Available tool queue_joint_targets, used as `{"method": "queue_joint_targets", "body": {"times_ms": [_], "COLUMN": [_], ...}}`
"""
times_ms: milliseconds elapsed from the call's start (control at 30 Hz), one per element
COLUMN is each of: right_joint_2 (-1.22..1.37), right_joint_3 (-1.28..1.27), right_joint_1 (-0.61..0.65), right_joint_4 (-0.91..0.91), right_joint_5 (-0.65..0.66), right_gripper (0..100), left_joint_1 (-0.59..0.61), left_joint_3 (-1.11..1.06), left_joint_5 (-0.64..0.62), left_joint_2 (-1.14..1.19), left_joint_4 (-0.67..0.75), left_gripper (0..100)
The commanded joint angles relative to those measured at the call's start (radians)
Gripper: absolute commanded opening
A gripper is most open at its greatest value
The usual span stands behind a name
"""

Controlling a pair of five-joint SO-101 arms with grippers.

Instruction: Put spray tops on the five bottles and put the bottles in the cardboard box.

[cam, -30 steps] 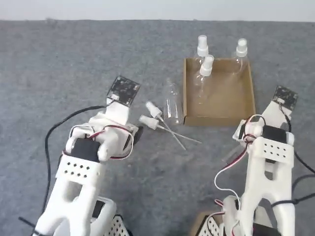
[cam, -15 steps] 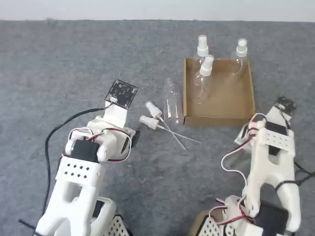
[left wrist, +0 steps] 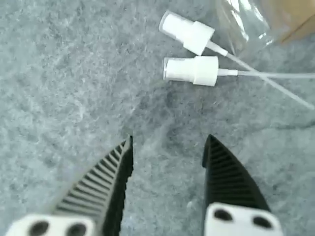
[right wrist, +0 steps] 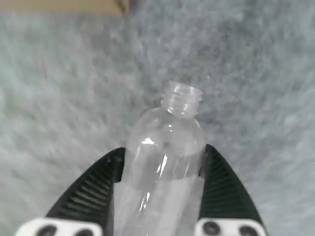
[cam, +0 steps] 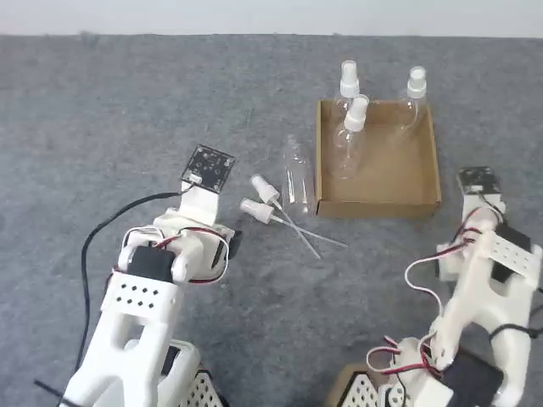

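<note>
My right gripper (right wrist: 162, 152) is shut on a clear uncapped bottle (right wrist: 170, 132), neck pointing away, over grey carpet just short of the cardboard box (right wrist: 64, 5). My left gripper (left wrist: 167, 147) is open above the carpet, short of two white spray tops (left wrist: 189, 34) (left wrist: 192, 70) with long tubes. In the high view the spray tops (cam: 259, 199) lie left of the box (cam: 377, 206), beside a second uncapped bottle (cam: 297, 174) lying against its wall. Three capped bottles (cam: 349, 127) (cam: 348, 80) (cam: 416, 85) sit at the box's far part.
The right arm (cam: 492, 263) stands near the front right, just in front of the box's near right corner. The left arm (cam: 161, 271) occupies the front left, with a black cable (cam: 89, 246) looping beside it. Grey carpet (cam: 127, 110) stretches to the far left.
The right arm has drawn back and rightward, away from the box's front wall, and come down, and its gripper has just closed on the bottle. The left arm has slid slightly back toward the near edge.
</note>
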State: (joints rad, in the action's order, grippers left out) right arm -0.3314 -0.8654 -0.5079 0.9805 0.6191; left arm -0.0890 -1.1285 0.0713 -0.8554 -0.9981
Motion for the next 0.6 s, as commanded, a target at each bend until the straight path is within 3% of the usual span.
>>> {"method": "queue_joint_targets", "body": {"times_ms": [0, 167, 333, 567], "right_joint_2": [-0.008, -0.008, -0.001, -0.004], "right_joint_3": [0.023, 0.023, 0.017, 0.000], "right_joint_1": [-0.093, -0.186, -0.205, -0.202], "right_joint_4": [-0.012, -0.058, -0.056, -0.064], "right_joint_5": [0.362, 0.572, 0.571, 0.571], "right_gripper": [8.4, 8.4, 8.7, 8.8], "left_joint_1": [0.057, 0.037, 0.026, 0.025], "left_joint_3": [0.094, 0.150, 0.193, 0.421], "left_joint_5": [-0.084, -0.106, -0.126, -0.318], "left_joint_2": [-0.026, -0.025, 0.075, 0.428], "left_joint_4": [0.012, -0.003, 0.026, 0.023], "left_gripper": [21, 21, 21, 21]}}
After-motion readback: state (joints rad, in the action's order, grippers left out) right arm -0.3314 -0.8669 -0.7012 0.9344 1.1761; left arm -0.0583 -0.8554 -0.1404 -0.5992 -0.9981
